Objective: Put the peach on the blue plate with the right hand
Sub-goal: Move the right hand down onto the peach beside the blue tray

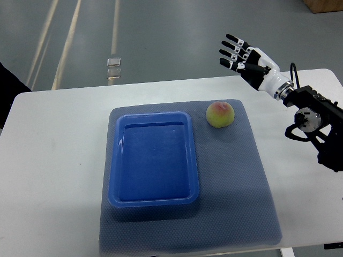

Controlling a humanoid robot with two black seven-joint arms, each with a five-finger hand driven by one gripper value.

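While the right hand [239,54] hangs up past the far right corner of the table [53,160], fingers spread wide and holding nothing, I call this the reach step, grasp not started. Peach [220,114] sits on the grey mat [241,198], just beside the far right corner of the blue plate [154,199], not touching it as far as I can tell. Plate is empty. Hand is well apart from the peach. Next I need to bring it down and toward the robot's side over the fruit, close around it, then carry it left onto the plate. Round fruit, could roll if nudged. Left arm not visible
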